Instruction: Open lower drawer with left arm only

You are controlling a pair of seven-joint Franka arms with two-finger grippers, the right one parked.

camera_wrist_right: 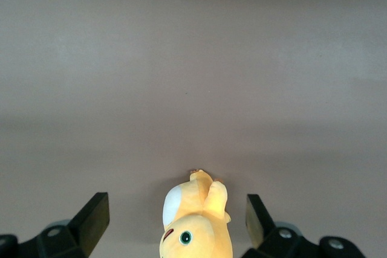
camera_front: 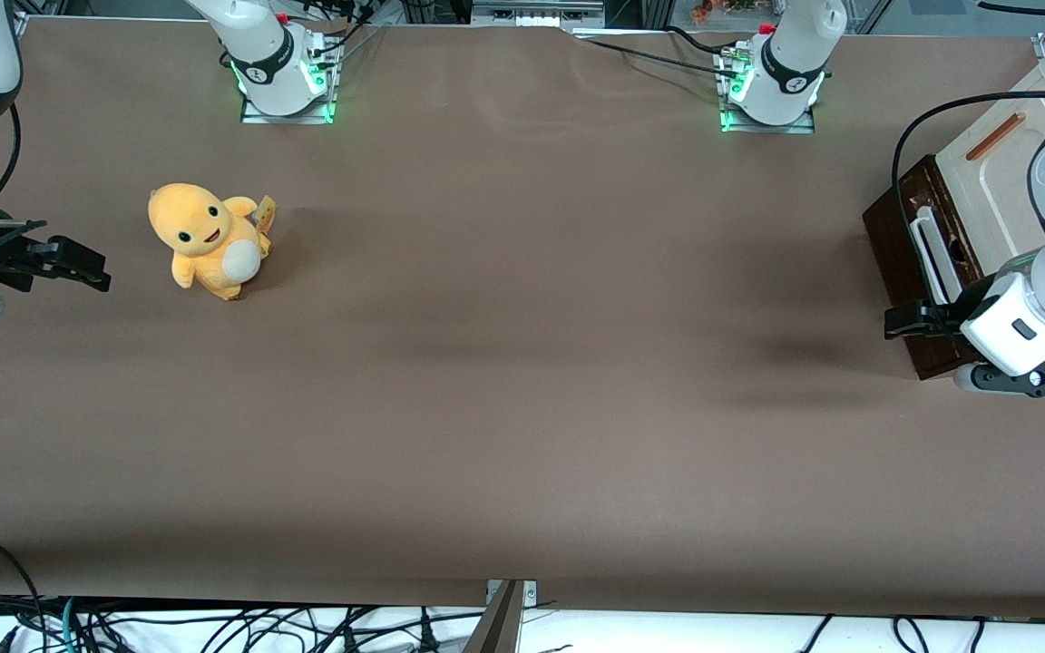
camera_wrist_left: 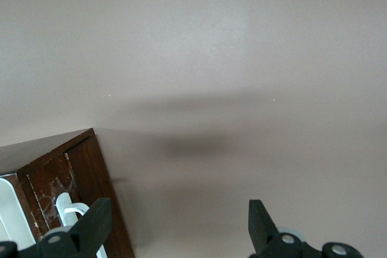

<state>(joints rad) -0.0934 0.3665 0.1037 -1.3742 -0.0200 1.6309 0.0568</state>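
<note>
At the working arm's end of the brown tabletop (camera_front: 522, 363), the black claw (camera_front: 905, 319) hangs with fingers apart higher than the dark brown wooden lower drawer (camera_front: 905, 238), not yet aligned for gripping its white bar handle (camera_front: 926, 254).

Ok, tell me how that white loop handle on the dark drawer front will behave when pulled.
The white handle looks like a stiff bar, so it probably won't flex. Its smooth finish may be slippery. The lower drawer looks shallow, so likely slides lightly. The left gripper hovers open in front of the drawer.
</note>
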